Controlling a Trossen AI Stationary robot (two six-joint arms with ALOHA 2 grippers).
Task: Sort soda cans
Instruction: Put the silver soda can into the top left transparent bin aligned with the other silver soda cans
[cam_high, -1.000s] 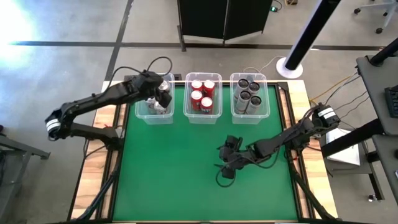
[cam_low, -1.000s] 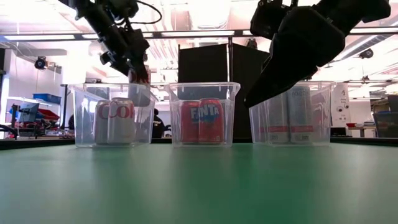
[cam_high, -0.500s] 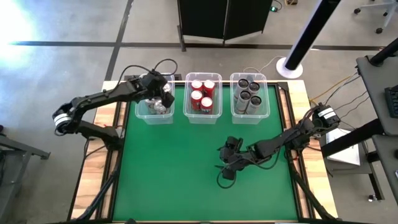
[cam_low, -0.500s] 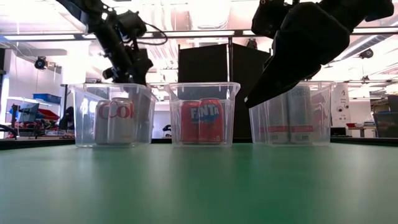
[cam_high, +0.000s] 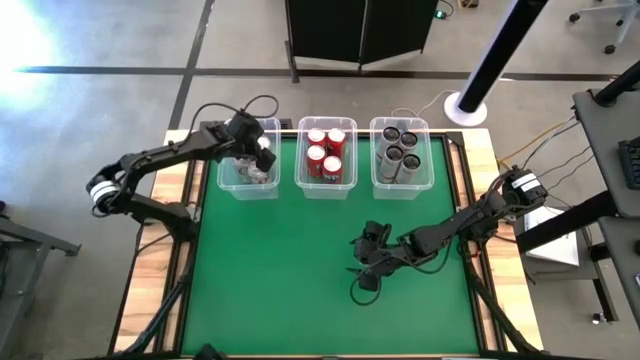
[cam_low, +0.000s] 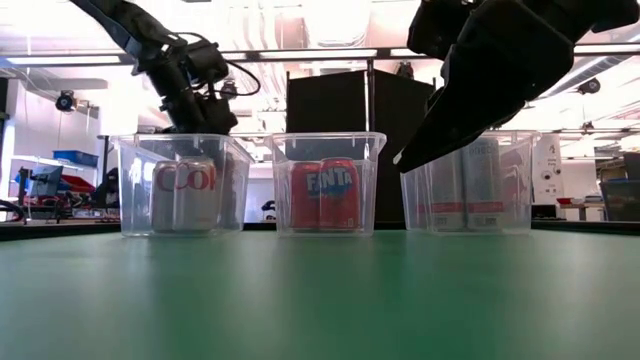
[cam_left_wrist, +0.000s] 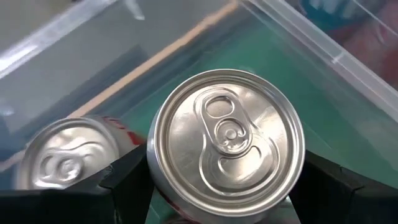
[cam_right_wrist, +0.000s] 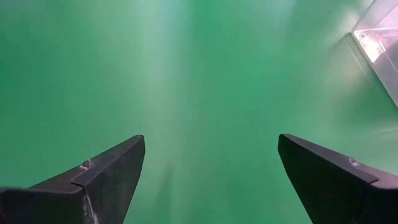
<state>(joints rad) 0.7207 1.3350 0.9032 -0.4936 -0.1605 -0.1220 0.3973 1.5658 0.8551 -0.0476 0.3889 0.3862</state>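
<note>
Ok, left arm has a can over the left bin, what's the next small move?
Probably lower it a little and open the jaws. The left gripper holds a can upright inside the left bin, beside another silver-topped can. The right gripper waits open over bare mat.

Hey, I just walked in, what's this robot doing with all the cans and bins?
It's sorting cans into three clear bins at the table's far edge. The left tool is down in the left bin, its fingers on either side of a silver can next to another silver can. The middle bin holds red cans, the right bin dark ones. The right tool hangs open and empty over the green mat. No loose cans show on the mat.
</note>
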